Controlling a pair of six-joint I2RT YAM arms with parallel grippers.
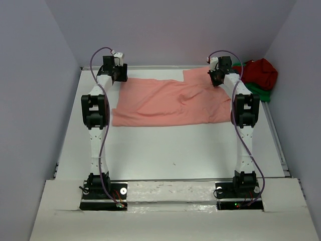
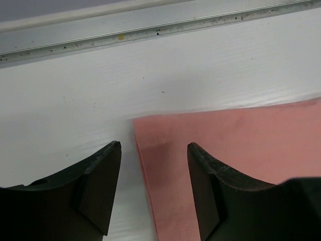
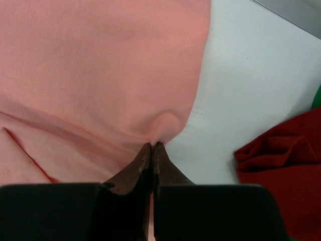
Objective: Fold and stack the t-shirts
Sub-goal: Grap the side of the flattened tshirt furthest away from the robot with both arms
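Salmon-pink t-shirt (image 1: 165, 103) spread flat; R gripper (image 3: 152, 145) pinches edge, L gripper (image 2: 154, 145) jaws apart.

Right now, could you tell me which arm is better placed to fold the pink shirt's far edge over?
Right, probably: the right gripper is shut on the salmon-pink shirt; the left gripper stands open over its corner, holding nothing.

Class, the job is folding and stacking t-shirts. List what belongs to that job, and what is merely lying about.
Belongs to the job: salmon-pink t-shirt, dark red t-shirt, green t-shirt.
Merely there: white table, metal rail at its far edge, purple cables on the arms.
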